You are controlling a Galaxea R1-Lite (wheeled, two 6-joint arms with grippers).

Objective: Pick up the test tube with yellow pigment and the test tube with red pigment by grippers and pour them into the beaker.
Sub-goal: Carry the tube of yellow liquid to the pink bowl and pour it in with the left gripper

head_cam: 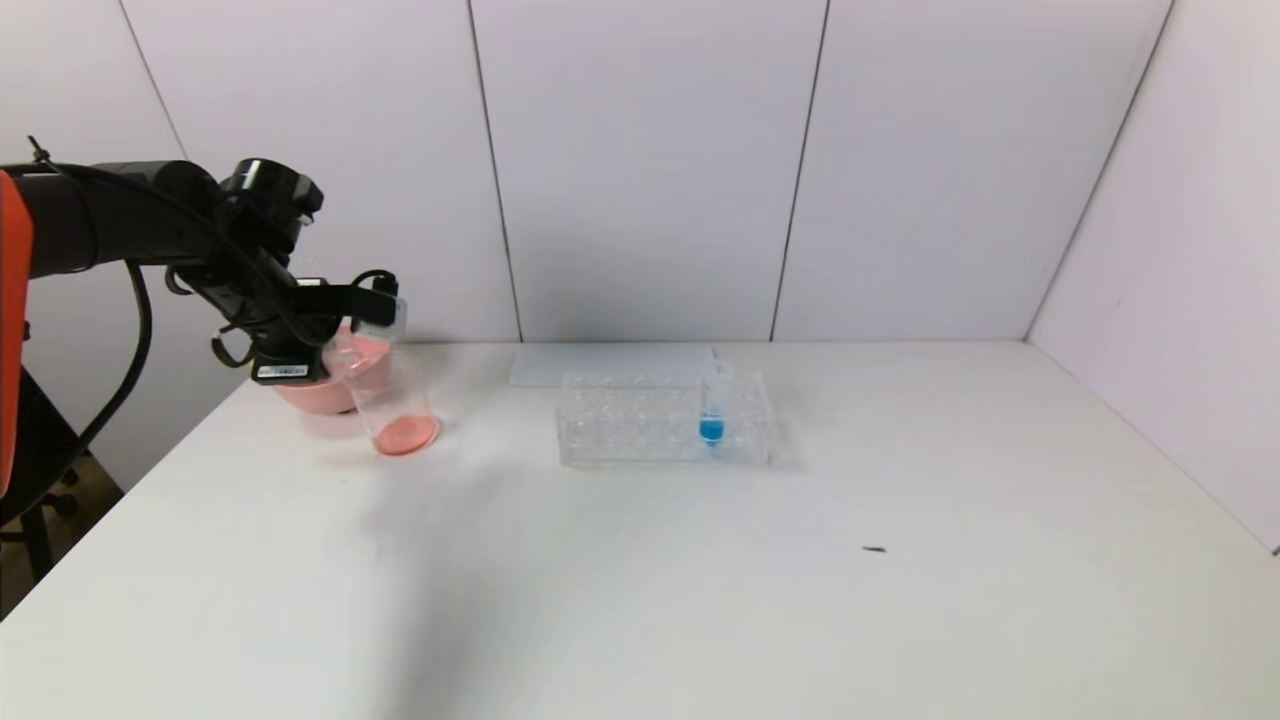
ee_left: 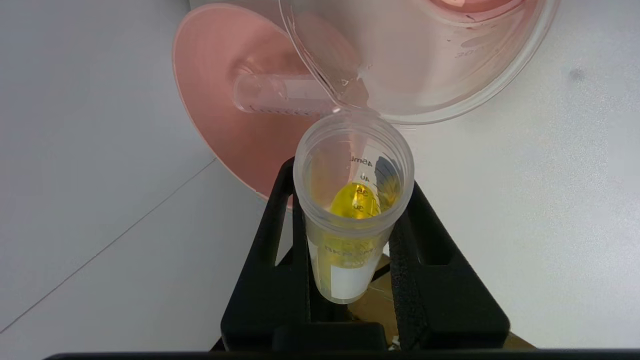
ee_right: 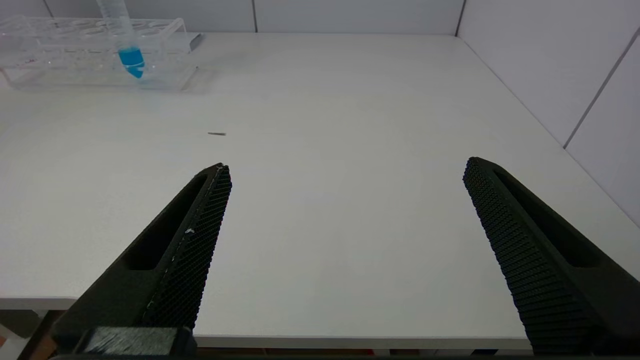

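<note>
The test tube with yellow pigment (ee_left: 353,210) is clamped between the fingers of the left gripper (ee_left: 350,220), its open mouth tipped against the rim of the beaker (head_cam: 392,395). The beaker, red-orange liquid at its bottom, stands just in front of the pink bowl (head_cam: 320,385), where an emptied tube (ee_left: 280,93) lies. The right gripper (ee_right: 345,210) hovers low over the table (head_cam: 640,560), well to the right of the beaker, its fingers wide apart.

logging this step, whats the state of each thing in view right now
left pincer: shut on the yellow tube
yellow tube: tipped, mouth at the beaker rim, yellow liquid still inside
beaker: upright on the table, reddish liquid at its bottom
empty tube: lying in the pink bowl
pink bowl: behind the beaker
blue tube: upright in the rack
rack: holds only the blue tube
right pincer: open, empty
</note>
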